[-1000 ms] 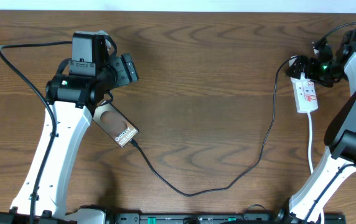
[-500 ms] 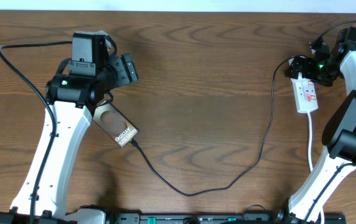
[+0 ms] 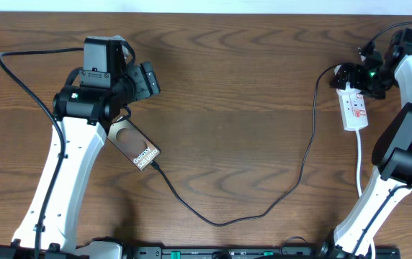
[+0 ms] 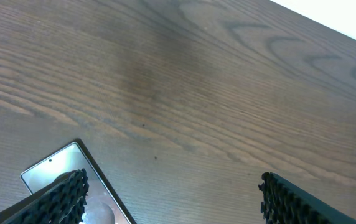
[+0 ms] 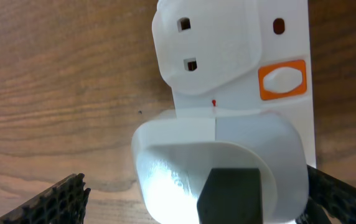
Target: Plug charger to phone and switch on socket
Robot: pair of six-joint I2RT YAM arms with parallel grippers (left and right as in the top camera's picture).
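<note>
Socket beneath right end effector, jaws spread wide

We saw the right gripper stay in place above the plugged end of the socket, its arm leaning a little leftward.

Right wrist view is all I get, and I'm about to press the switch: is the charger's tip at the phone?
Observer: Overhead, the charger runs from the socket's far end to the phone, its tip meeting the end with the white text. I cannot tell whether it is seated.
Operator: Is the left gripper holding the phone?
Observer: No. The left gripper is open and holds nothing; only a corner of the phone shows beside one finger.
</note>
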